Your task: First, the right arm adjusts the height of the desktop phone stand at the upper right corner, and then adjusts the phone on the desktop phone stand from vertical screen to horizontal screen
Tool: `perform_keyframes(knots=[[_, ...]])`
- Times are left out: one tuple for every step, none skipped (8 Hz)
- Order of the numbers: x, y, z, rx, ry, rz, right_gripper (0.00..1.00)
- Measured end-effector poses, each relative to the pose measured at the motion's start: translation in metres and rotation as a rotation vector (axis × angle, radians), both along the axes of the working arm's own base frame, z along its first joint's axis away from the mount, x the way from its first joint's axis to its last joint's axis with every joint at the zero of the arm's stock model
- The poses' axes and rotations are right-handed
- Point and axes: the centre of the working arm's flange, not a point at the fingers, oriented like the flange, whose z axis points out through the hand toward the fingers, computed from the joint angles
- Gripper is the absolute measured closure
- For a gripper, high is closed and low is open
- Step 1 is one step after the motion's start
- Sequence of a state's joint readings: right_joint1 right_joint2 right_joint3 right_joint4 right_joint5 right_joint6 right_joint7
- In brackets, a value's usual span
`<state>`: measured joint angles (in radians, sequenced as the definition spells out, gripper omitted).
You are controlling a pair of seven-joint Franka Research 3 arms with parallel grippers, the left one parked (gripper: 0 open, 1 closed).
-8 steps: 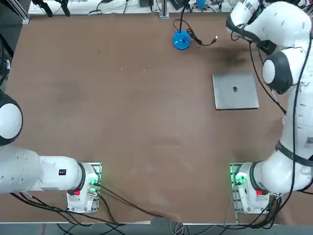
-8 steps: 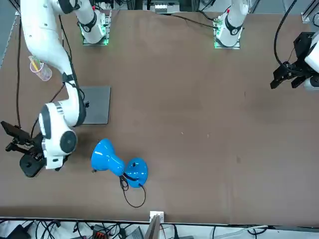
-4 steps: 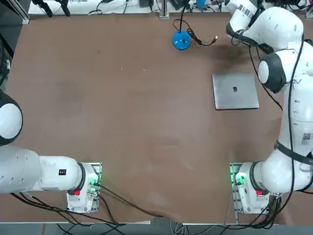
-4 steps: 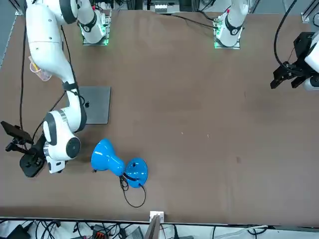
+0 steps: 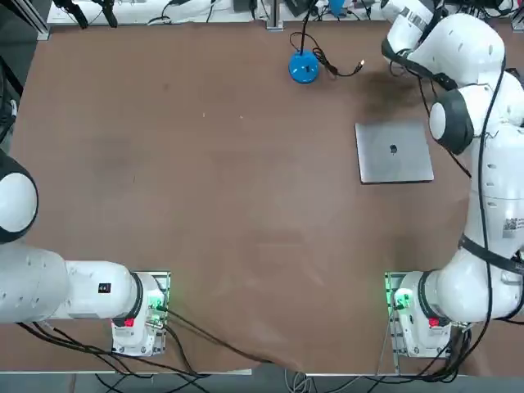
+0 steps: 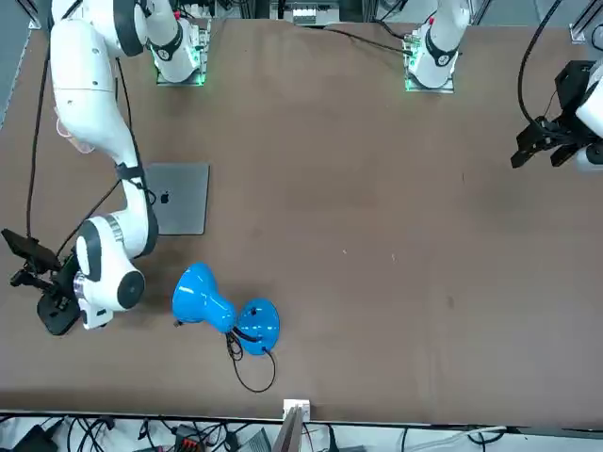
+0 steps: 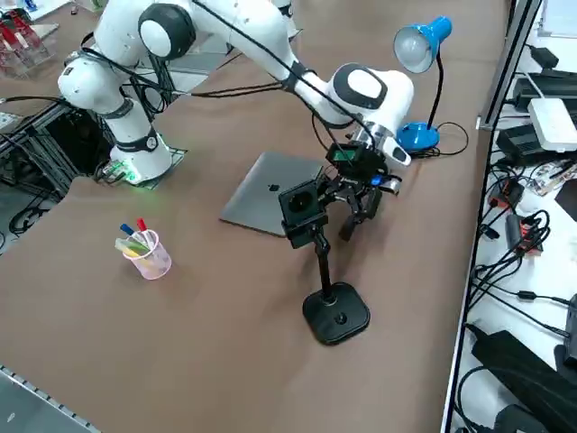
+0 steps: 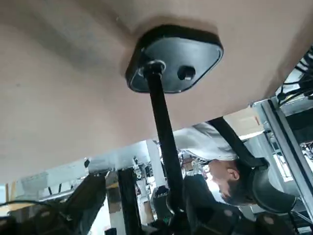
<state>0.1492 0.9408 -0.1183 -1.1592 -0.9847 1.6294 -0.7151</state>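
Observation:
The desktop phone stand has a black base and a thin pole, and stands near the table's far right corner. The phone is a slim black slab clamped at its top; from the right side its holder shows. My right gripper hangs open just beside the top of the pole, black fingers spread. In the wrist view the stand's base and pole run down toward my right gripper. From overhead the right arm covers the stand.
A silver-grey laptop lies closed just inboard of the stand. A blue desk lamp with its cable stands at the far edge. A clear cup of pens sits near the right edge. A person shows beyond the table.
The right arm's wrist has swung further toward the far right corner and closer to the stand. The stand, the phone and the laptop have not moved.

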Motion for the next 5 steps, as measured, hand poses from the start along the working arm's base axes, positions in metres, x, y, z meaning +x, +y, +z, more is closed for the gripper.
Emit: perform_keyframes(knots=[[0.001, -0.006, -0.001, -0.006, 0.005, -0.016, 0.04], [0.000, -0.012, -0.003, -0.007, 0.012, -0.037, 0.04], [-0.001, -0.019, -0.007, 0.002, 0.015, -0.063, 0.04], [-0.002, -0.024, -0.010, 0.015, 0.017, -0.082, 0.04], [-0.003, -0.029, -0.013, 0.029, 0.020, -0.102, 0.04]])
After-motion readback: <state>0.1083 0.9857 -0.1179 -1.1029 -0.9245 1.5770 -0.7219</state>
